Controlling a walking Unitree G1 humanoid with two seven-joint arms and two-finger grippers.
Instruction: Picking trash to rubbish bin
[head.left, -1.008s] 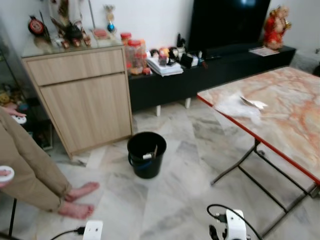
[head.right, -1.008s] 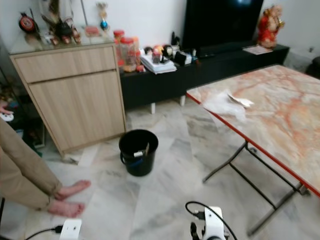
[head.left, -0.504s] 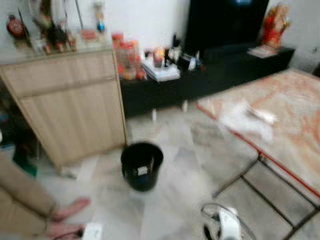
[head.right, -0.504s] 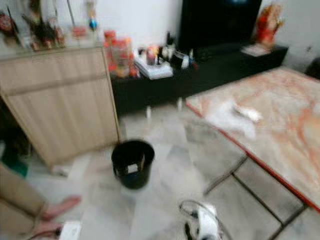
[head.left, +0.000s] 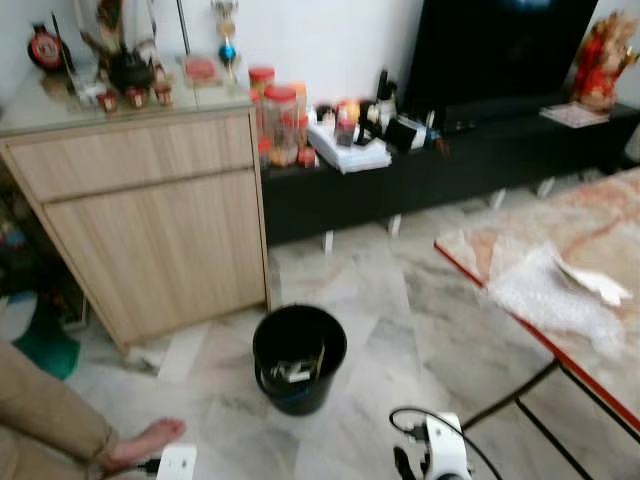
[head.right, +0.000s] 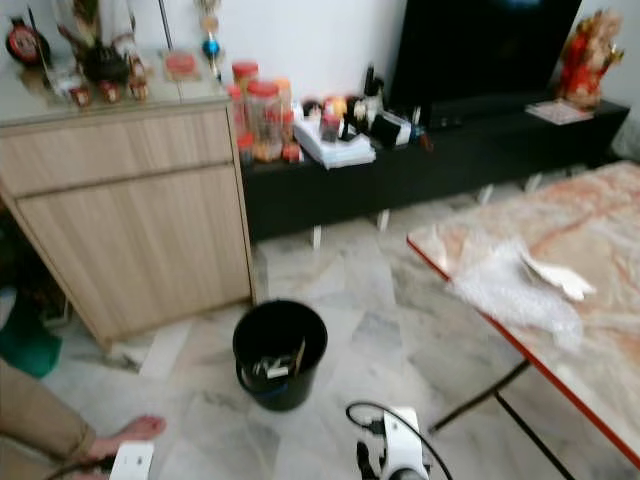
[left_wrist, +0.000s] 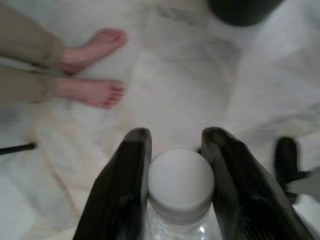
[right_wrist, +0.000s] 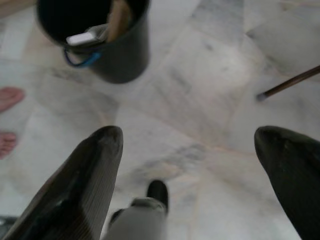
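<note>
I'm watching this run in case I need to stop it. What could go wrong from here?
The left gripper grips the bottle just under its cap, between two fingers; it might slip while walking. The bin is small and already holds trash, so a drop could miss. A person's bare foot lies near the bin, and a cable loops by the right arm; either might get caught.

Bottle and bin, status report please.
Left gripper shut on bottle. Right gripper open. Bin ahead on floor, person's foot to its left.
</note>
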